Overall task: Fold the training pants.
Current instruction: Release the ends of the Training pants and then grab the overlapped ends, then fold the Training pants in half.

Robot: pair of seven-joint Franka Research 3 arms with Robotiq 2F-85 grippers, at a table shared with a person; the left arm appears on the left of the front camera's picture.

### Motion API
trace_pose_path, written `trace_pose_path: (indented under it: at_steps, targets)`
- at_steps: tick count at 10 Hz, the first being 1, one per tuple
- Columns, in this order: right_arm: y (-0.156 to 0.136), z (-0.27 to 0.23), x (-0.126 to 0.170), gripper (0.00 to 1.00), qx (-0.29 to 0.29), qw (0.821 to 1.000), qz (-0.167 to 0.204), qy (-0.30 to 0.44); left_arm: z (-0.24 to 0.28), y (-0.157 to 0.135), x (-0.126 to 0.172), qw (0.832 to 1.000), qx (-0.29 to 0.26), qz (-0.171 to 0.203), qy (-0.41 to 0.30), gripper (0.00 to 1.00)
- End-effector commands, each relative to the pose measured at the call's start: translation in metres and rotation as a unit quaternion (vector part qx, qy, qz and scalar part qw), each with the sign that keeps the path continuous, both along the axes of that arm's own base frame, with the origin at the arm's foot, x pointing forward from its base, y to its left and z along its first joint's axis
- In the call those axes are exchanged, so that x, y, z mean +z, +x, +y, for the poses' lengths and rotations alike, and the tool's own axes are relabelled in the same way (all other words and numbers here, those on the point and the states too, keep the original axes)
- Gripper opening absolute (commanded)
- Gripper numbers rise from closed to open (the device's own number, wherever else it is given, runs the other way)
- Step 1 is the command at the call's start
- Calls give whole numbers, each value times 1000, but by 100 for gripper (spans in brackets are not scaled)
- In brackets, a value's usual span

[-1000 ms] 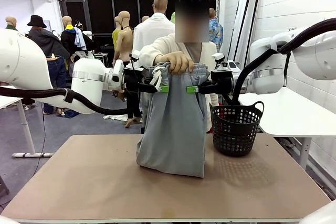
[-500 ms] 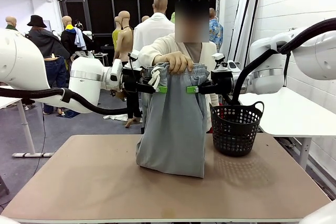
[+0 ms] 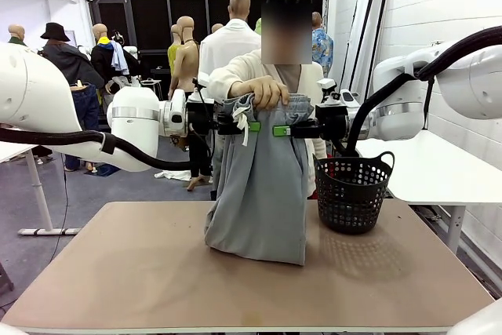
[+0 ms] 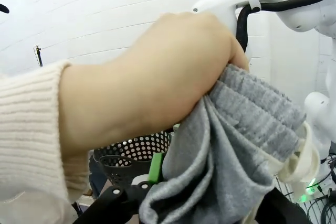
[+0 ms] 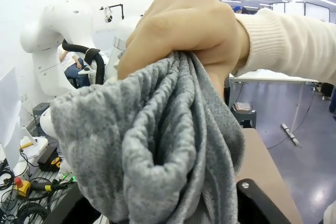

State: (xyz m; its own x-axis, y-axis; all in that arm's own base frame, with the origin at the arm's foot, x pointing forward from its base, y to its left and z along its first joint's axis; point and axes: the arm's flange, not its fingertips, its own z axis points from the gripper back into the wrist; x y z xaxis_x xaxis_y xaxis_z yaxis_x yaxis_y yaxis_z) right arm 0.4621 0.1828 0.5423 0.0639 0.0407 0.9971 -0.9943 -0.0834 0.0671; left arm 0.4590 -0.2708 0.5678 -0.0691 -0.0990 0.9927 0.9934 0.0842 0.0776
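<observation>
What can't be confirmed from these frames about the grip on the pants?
- Left gripper pad contact: front view too small; left wrist view, training pants cover one of the fingertips.
- Right gripper: right wrist view, fabric hides the fingers.
- Waistband middle: person's hand covers it.
- Basket contents: too dark.

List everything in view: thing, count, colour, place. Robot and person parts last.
training pants: 1, light grey, hanging upright mid-table, hem on the tabletop, waistband bunched at the top
drawstring: 1, white, at the waistband's left
basket: 1, black perforated, on the table right of the pants
table: 1, tan
person's hand: 1, cream sleeve, gripping the waistband
left gripper: 1, black, green pads, jaws closing on the waistband's left side
right gripper: same, right side
</observation>
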Motion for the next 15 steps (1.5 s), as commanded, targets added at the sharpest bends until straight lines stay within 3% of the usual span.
trace_pose_path:
  at_steps: [1, 7, 9, 10, 11, 15]
  targets:
    - [6, 6, 1, 0, 3, 1000, -5, 15, -3, -4, -4, 1000, 4, 0, -11, 0]
    - [9, 5, 1, 0, 9, 1000, -9, 6, 5, 1, -5, 999, -15, 26, 21, 0]
    - [12, 6, 0, 0, -2, 1000, -8, 2, 0, 17, -10, 998, -21, 38, 34, 0]
    - [6, 1, -5, 0, 2, 1000, 3, 0, -16, 42, 3, 992, -30, 71, 104, 0]
    - [6, 1, -5, 0, 2, 1000, 3, 0, 2, 4, -10, 999, -10, 27, 18, 0]
    - [6, 1, -5, 0, 2, 1000, 3, 0, 2, 4, -10, 999, -10, 27, 18, 0]
